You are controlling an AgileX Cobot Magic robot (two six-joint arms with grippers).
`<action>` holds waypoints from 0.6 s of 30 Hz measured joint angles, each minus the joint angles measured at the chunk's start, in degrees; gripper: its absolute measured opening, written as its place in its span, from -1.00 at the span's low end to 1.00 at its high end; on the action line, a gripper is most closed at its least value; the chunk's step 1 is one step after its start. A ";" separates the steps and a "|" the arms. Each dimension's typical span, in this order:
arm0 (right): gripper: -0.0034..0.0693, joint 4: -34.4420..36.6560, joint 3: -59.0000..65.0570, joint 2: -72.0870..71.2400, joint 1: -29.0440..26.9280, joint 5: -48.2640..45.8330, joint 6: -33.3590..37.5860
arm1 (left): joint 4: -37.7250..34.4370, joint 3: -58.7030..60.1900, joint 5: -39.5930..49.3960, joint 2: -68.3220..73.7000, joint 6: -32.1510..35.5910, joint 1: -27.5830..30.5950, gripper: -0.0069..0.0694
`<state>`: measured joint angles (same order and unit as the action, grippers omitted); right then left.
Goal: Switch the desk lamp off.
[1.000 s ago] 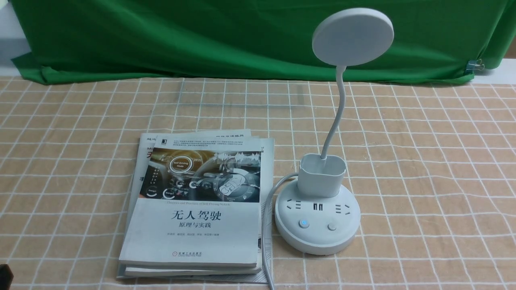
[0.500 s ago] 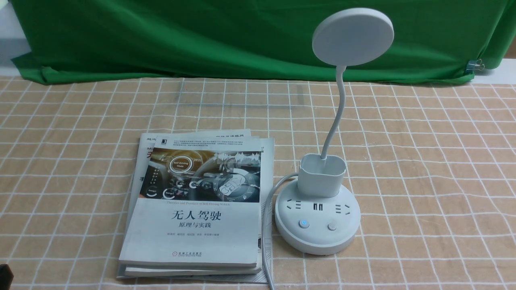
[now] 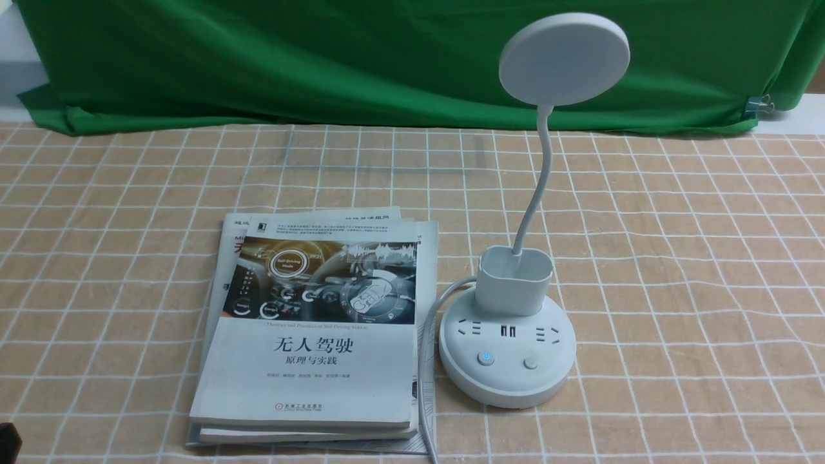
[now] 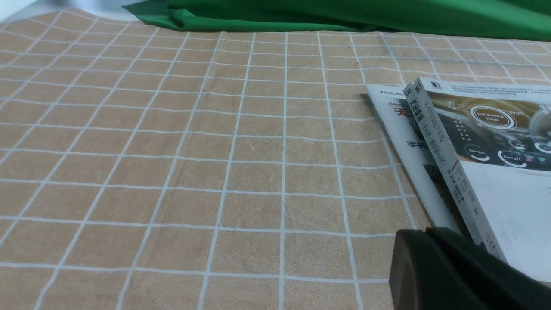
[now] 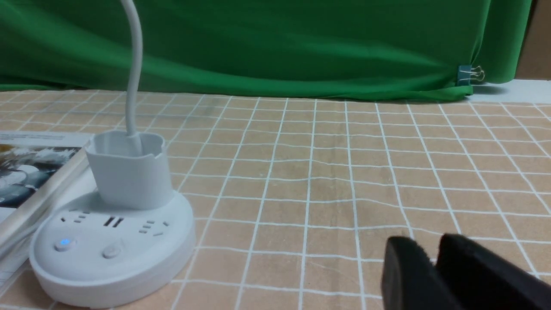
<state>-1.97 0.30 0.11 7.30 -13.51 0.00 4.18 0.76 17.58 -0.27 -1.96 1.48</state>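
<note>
The white desk lamp stands right of centre, its flat disc head (image 3: 564,59) raised on a thin gooseneck above a cup holder (image 3: 514,280). Its round base (image 3: 507,380) carries sockets and two buttons; the left button (image 3: 485,358) glows blue, and the right button (image 3: 530,363) is unlit. In the right wrist view the base (image 5: 142,267) lies off to one side of my right gripper (image 5: 424,247), well apart from it. That gripper's dark fingers stand slightly apart with nothing between them. My left gripper (image 4: 426,232) has its jaws together, well above the table near the books.
A stack of books (image 3: 316,361) lies just left of the lamp base, and the lamp's white cable (image 3: 424,361) runs between them toward the front edge. A green cloth (image 3: 322,58) hangs along the back. A checked tablecloth (image 3: 696,270) covers the table.
</note>
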 joint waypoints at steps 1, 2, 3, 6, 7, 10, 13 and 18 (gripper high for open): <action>-0.54 0.00 0.00 0.00 0.00 0.00 0.00 | 0.00 0.00 0.00 0.00 0.00 0.00 -0.81; -0.53 0.00 0.00 0.00 0.00 0.00 0.00 | 0.00 0.00 0.00 0.00 0.00 0.00 -0.81; -0.52 0.00 0.00 0.00 0.00 0.00 0.00 | 0.00 0.00 0.00 0.00 0.00 0.00 -0.81; -0.51 0.00 0.00 0.00 0.00 0.00 0.00 | 0.00 0.00 0.00 0.00 0.00 0.00 -0.81; -0.50 0.00 0.00 0.00 0.00 0.00 0.00 | 0.00 0.00 0.00 0.00 0.00 0.00 -0.81; -0.50 0.00 0.00 0.00 0.00 0.00 0.00 | 0.00 0.00 0.00 0.00 0.00 0.00 -0.81; -0.49 0.00 0.00 0.00 0.00 0.00 0.00 | 0.00 0.00 0.00 0.00 0.00 0.00 -0.81; -0.47 0.00 0.00 0.00 0.00 0.00 0.00 | 0.00 0.00 0.00 0.00 0.00 0.00 -0.81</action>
<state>-1.97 0.30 0.11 7.30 -13.51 0.00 4.18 0.76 17.58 -0.27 -1.96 1.48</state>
